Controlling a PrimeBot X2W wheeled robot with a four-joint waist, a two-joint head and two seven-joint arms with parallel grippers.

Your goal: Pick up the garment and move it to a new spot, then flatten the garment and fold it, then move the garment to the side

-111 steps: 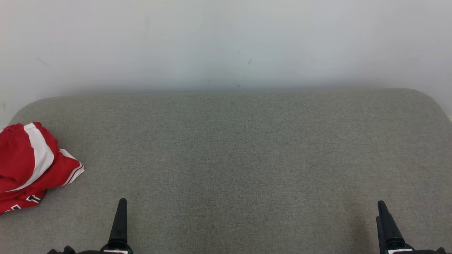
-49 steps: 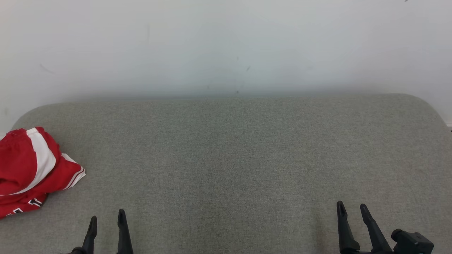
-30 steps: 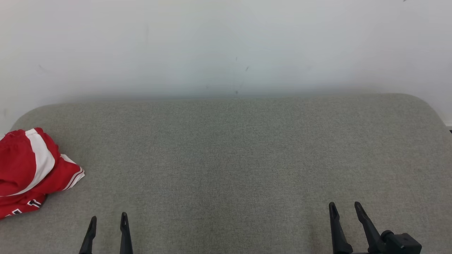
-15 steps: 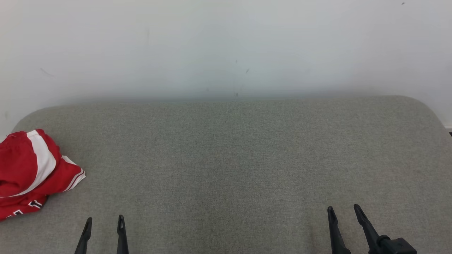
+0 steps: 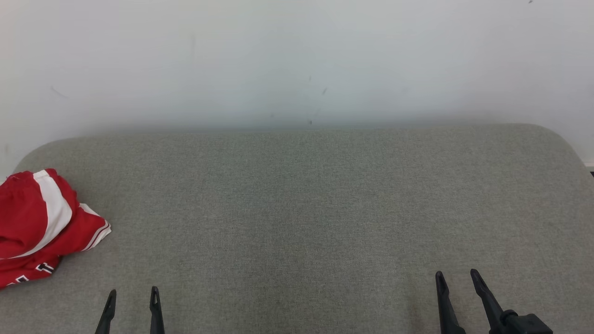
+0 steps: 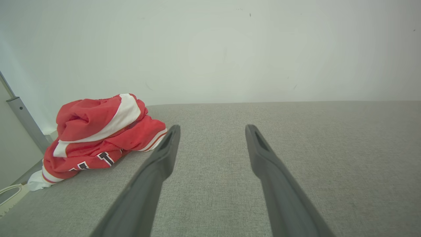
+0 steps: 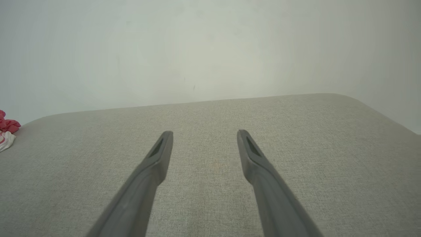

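The garment (image 5: 39, 227) is a crumpled red piece with white stripes and black lettering, bunched at the far left edge of the grey padded surface (image 5: 301, 208). The left wrist view shows the garment (image 6: 98, 135) ahead and to the left of my fingers. My left gripper (image 5: 132, 297) stands open at the bottom left, apart from the cloth, nothing between its fingers. My right gripper (image 5: 457, 278) is open at the lower right, far from the garment. In the right wrist view, a red and white bit of the garment (image 7: 6, 130) peeks in at the left edge.
A pale wall (image 5: 297, 60) rises right behind the padded surface. The surface has rounded corners at the back left and back right (image 5: 557, 134). A grey metal post (image 6: 24, 121) stands beyond the left end of the surface.
Both grippers have turned so that both fingers of each show, then drawn back a little toward the bottom edge. The garment has not moved; the head camera shifted slightly.
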